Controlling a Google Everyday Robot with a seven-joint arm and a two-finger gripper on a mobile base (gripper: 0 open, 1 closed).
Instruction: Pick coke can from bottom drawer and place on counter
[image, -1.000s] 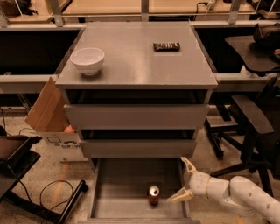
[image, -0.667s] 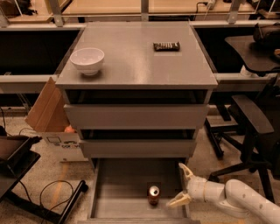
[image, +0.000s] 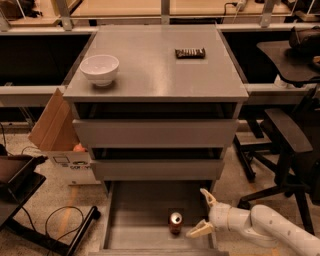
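Note:
The coke can (image: 175, 223) stands upright on the floor of the open bottom drawer (image: 135, 220), near its front and right of centre. My gripper (image: 201, 212) is inside the drawer just to the right of the can, its two pale fingers spread open towards the can, not touching it. One finger points up and back, the other (image: 198, 230) lies low near the can's base. The counter (image: 155, 60) is the grey cabinet top above.
A white bowl (image: 99, 69) sits at the counter's left, a dark snack bar (image: 190, 52) at its back right. Two shut drawers (image: 155, 132) are above the open one. A cardboard box (image: 57, 135) stands left, a black office chair (image: 285, 145) right.
My gripper has moved down inside the drawer, closer to the can. The can has not moved.

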